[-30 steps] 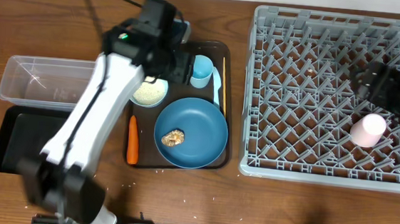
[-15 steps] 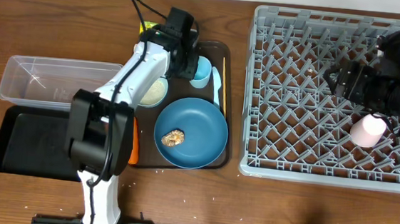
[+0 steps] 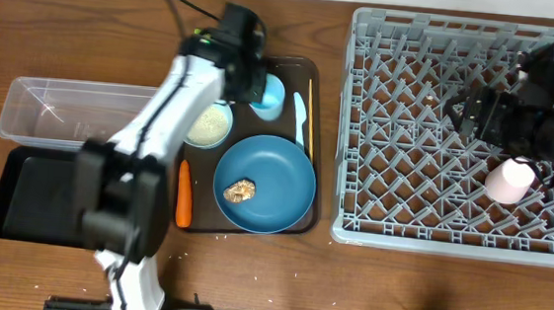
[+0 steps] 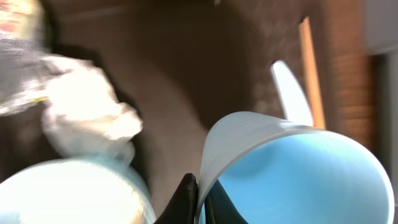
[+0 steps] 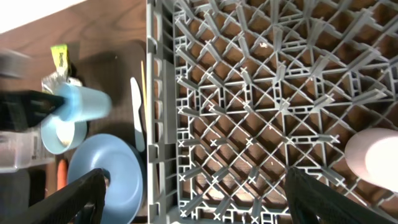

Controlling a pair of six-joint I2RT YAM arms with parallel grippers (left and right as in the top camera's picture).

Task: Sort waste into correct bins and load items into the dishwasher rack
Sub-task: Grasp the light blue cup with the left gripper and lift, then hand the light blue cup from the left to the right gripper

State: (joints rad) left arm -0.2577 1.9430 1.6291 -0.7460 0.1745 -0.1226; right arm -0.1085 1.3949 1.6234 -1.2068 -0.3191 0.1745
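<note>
My left gripper (image 4: 200, 200) is shut on the wall of the light-blue cup (image 4: 298, 174), one finger inside the rim and one outside. From overhead that cup (image 3: 271, 97) is at the back of the brown serving tray (image 3: 310, 217). A crumpled white tissue (image 4: 87, 115) and the pale-blue bowl (image 3: 207, 125), with rice in it, lie beside the cup. The dark-blue plate (image 3: 265, 184) carries a brown food lump (image 3: 241, 191). The carrot (image 3: 185, 193) lies left of the plate. My right gripper (image 3: 467, 113) hangs open and holds nothing over the grey rack (image 3: 400, 234). The pink cup (image 3: 510, 179) stands in the rack.
The light-blue knife (image 3: 301, 117) and the chopstick (image 3: 310, 113) lie along the serving tray's right side. A clear tub (image 3: 63, 110) and a black tray (image 3: 31, 195) sit at the left. A yellow-green wrapper (image 5: 59, 56) lies behind the bowl. Loose rice grains (image 3: 221, 235) dot the table.
My left gripper has closed onto the light-blue cup's rim. The right gripper has moved left away from the pink cup.
</note>
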